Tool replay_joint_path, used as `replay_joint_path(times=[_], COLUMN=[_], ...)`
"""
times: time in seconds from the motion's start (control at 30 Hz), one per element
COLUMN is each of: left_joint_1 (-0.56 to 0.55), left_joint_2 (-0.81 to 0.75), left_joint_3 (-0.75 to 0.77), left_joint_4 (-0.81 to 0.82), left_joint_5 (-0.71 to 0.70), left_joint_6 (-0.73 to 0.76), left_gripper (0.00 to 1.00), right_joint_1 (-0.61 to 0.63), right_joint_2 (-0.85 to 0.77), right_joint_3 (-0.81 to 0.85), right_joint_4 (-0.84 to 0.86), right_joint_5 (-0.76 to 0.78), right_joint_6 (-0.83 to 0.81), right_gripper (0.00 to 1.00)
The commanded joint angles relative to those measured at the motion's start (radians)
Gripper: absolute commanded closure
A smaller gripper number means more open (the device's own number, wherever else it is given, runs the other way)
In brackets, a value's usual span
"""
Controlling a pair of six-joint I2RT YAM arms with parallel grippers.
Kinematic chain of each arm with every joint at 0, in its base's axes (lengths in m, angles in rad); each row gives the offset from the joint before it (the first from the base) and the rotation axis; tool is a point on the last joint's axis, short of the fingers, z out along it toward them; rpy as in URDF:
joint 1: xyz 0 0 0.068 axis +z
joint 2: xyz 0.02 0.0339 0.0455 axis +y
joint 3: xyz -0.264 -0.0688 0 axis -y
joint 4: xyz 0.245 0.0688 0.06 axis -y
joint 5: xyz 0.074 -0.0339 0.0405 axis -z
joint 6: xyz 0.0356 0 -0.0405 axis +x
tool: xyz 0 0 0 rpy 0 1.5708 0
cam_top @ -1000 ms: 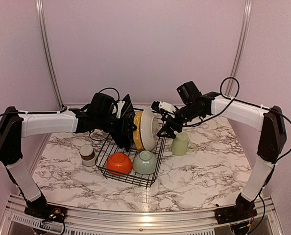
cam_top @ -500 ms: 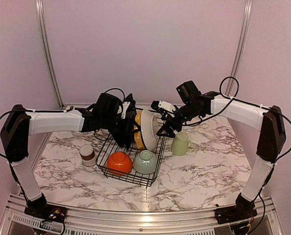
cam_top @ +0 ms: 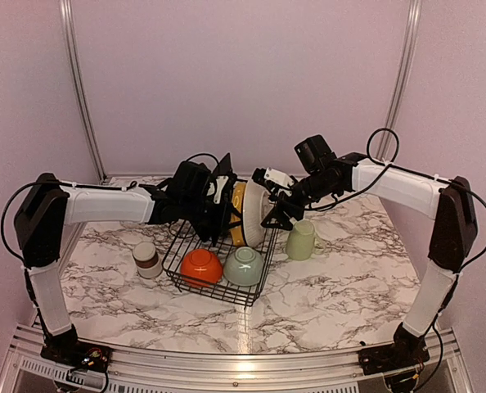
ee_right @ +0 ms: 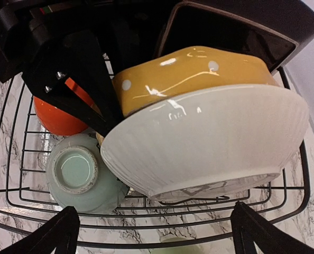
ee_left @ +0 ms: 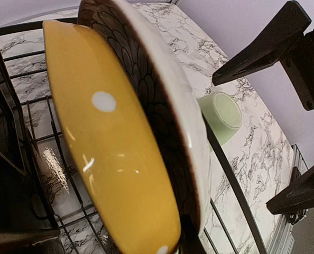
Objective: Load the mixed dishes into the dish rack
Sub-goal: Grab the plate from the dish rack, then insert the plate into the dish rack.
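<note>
The dish rack (cam_top: 214, 292) sits in the middle of the marble tabletop (cam_top: 349, 286). In its far half the yellow plate (ee_left: 109, 148) with white dots stands on edge. The white bowl (ee_right: 210, 143) (ribbed outside, dark-patterned inside) is tipped up against it, the two touching. A black square plate (ee_right: 236, 32) stands just beyond the yellow one, on the left arm's side. In the near half an orange bowl (cam_top: 200, 266) and a pale green bowl (cam_top: 243, 266) lie side by side, the green one bottom up. Outside the rack, the pale green mug (cam_top: 302, 240) stands just to its right and the small grey-brown cup (cam_top: 147, 259) just to its left. The right end effector (ee_right: 154, 209) hangs over the white bowl, fingers spread wide, holding nothing. The left end effector (cam_top: 214, 211) is at the yellow plate; whether it grips the plate I cannot tell.
</note>
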Motion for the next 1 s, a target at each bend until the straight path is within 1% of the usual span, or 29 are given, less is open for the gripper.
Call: replay_joint_path(times=[0.0,0.1,0.37,0.57,0.8,0.97], left_joint_1=[0.009,0.006,0.004,0.005,0.024,0.035], left_joint_2=[-0.033,-0.1,-0.237,-0.268,-0.218,-0.231], left_joint_3=[0.002,-0.028,-0.094,-0.095,-0.062,-0.07], left_joint_4=[0.052,0.132,0.264,0.283,0.23,0.227], left_joint_5=[-0.06,-0.058,-0.105,-0.155,-0.18,-0.211], left_joint_6=[-0.012,-0.02,-0.005,0.033,0.082,0.119], left_gripper=[1.0,1.0,1.0,1.0,1.0,1.0], right_joint_1=[0.008,0.008,0.008,0.008,0.008,0.008], right_joint_2=[-0.014,-0.016,-0.011,-0.016,-0.026,-0.039], right_joint_3=[0.012,0.009,0.013,0.009,0.002,-0.016], right_joint_4=[-0.012,-0.008,-0.011,-0.013,-0.015,-0.008], right_joint_5=[0.012,0.017,0.015,0.014,0.012,0.017], right_joint_6=[0.008,0.006,0.006,0.005,0.005,0.006], right_gripper=[0.02,0.02,0.02,0.02,0.02,0.01])
